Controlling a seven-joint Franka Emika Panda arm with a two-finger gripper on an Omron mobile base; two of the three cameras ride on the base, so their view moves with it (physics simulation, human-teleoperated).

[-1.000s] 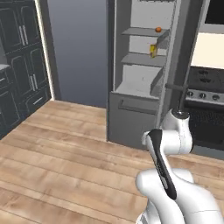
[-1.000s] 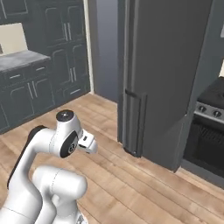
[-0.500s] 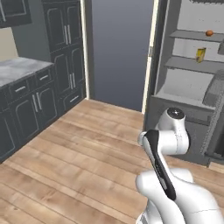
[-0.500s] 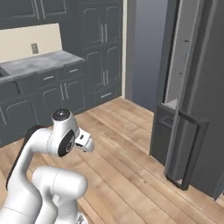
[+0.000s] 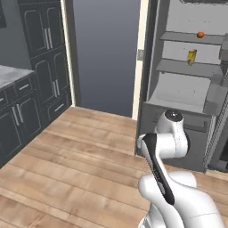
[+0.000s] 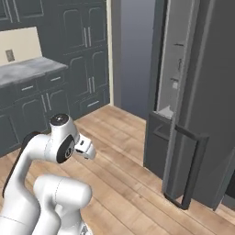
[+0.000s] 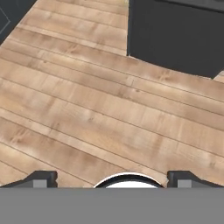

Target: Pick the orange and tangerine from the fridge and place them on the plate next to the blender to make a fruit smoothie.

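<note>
The fridge [image 5: 187, 89] stands open ahead, a tangerine [image 5: 200, 34] on its upper shelf, cupboards [image 5: 42, 67] left.

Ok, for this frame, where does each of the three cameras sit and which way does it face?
Left base view: behind the arm on its left, facing the open fridge, a small orange fruit on a shelf; arm rises lower right.
Right base view: behind on the right, facing the fridge door and cupboards; arm lower left.
Hand view: on the hand, looking down at the wooden floor; open gripper at the bottom.
Both base views share the fridge, floor and arm.
</note>
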